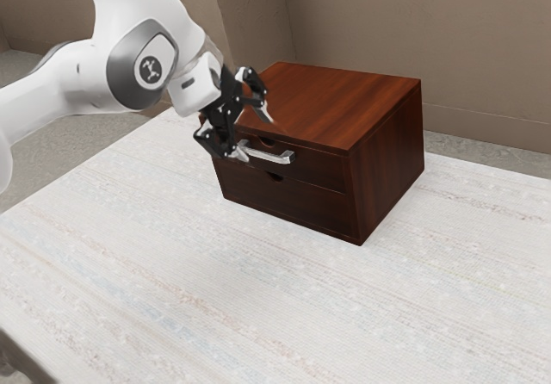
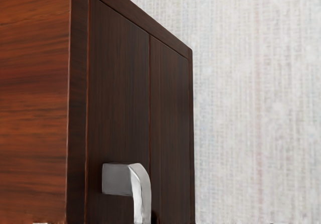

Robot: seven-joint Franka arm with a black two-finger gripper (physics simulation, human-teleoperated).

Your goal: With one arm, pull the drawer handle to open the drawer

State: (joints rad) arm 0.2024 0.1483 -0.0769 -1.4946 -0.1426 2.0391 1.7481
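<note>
A dark reddish wooden cabinet [image 1: 331,147] stands on the table, with two drawer fronts facing the exterior view's lower left. The upper drawer [image 1: 310,162] carries a silver bar handle [image 1: 267,153]; its front sits flush with the cabinet. My black gripper [image 1: 229,119] hovers at the cabinet's front upper corner, fingers spread open, the lower fingertip close by the handle's near end. Nothing is held. In the wrist view the handle [image 2: 131,189] sticks out from the drawer front [image 2: 118,113] just under my hand.
The cabinet rests on a table covered with a pale woven cloth that stretches wide toward the exterior view's lower edge. A beige wall [image 1: 413,22] and grey floor lie behind.
</note>
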